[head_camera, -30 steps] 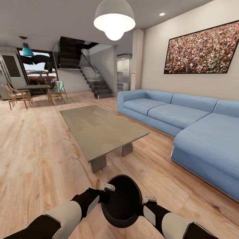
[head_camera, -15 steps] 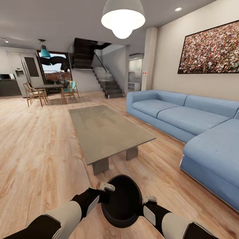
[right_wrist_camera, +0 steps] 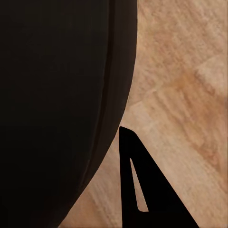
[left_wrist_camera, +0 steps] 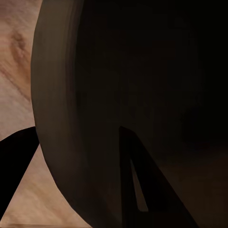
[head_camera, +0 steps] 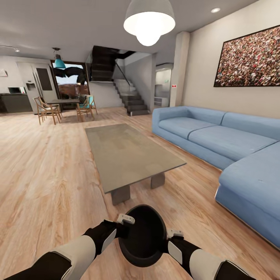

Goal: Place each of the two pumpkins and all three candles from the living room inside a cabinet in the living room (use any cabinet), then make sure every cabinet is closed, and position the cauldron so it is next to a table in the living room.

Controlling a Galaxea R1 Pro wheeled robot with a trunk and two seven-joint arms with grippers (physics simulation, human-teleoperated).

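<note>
Head view showed the left gripper [head_camera: 123, 225] clamped on the near-left rim of the cauldron [head_camera: 142, 235], a round, glossy black pot with a wide dark mouth, held between both arms above the wood floor [head_camera: 42, 175]. Ahead of it stood the grey-topped table [head_camera: 128, 153]. The right gripper [head_camera: 171, 239] pinched the opposite rim. Each wrist view added the cauldron's curved black wall [left_wrist_camera: 118, 95] [right_wrist_camera: 52, 104] close against a dark finger [left_wrist_camera: 137, 185] [right_wrist_camera: 137, 180], with floorboards beyond.
</note>
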